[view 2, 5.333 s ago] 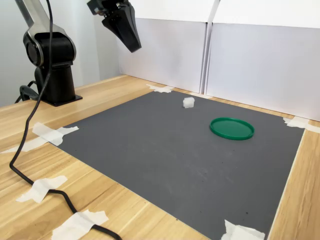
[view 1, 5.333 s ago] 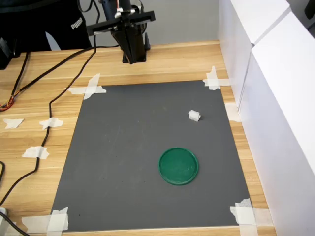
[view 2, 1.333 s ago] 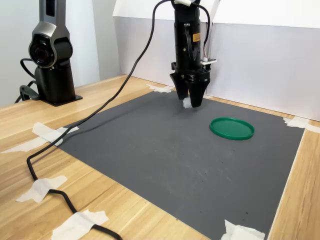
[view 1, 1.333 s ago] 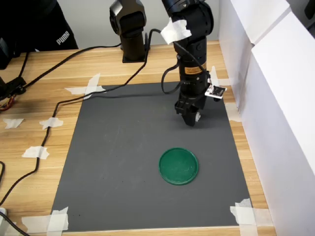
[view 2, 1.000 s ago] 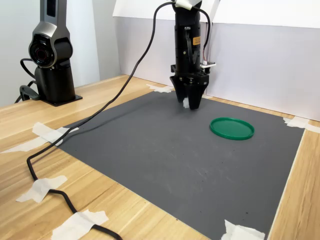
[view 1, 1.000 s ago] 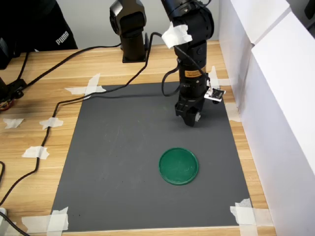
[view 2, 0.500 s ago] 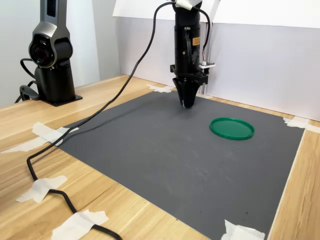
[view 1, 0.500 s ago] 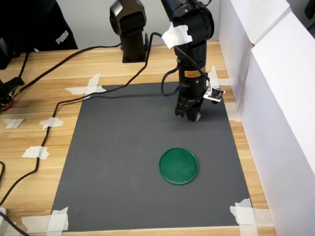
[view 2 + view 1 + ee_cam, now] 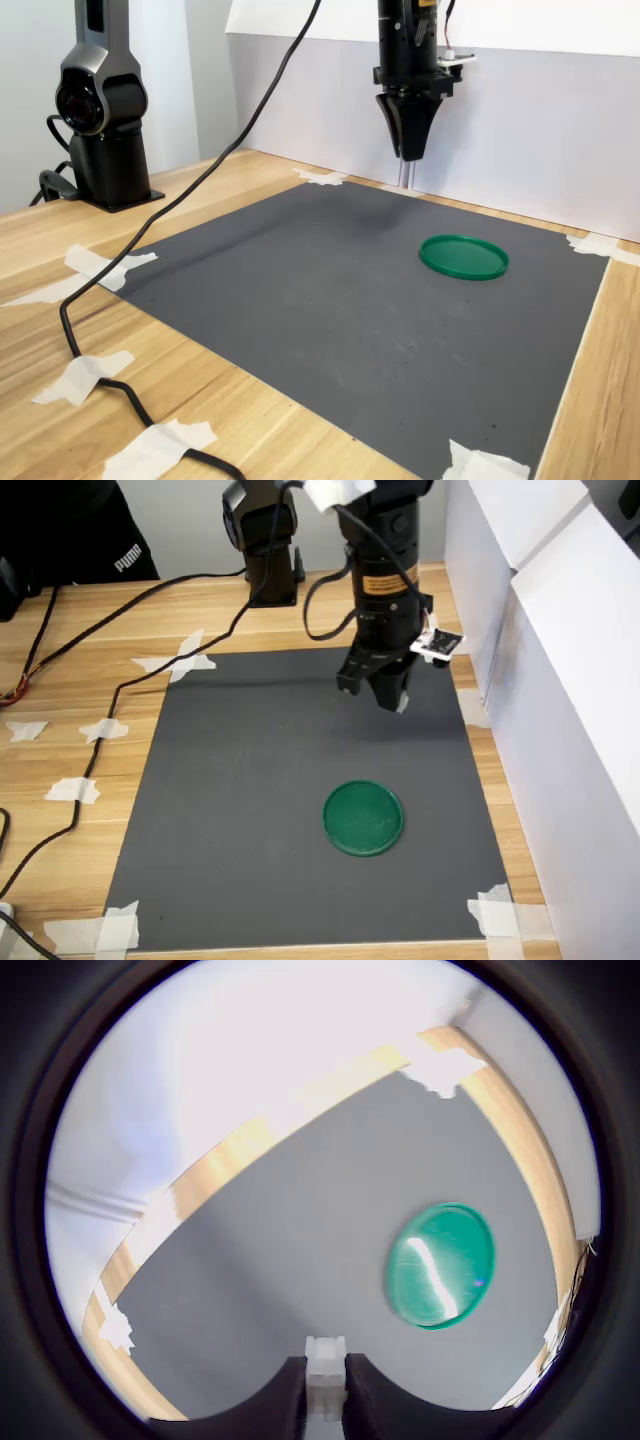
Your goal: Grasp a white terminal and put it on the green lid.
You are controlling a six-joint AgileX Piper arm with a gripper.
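The gripper [image 9: 325,1400] is clenched on the white terminal [image 9: 325,1361], which sits between the two fingertips at the lower centre of the wrist view; in the second exterior view the gripper [image 9: 409,150] hangs high above the grey mat [image 9: 300,290], in the upper centre.

The green lid [image 9: 363,818] lies flat on the mat, in the lower middle of the first exterior view, below the gripper [image 9: 389,698].

To do this step well, I think the arm should carry the terminal over the lid's centre, lower it close to the surface, and only then release.

The white wall [image 9: 560,710] stands near at the first exterior view's right; the mat around the lid is free.
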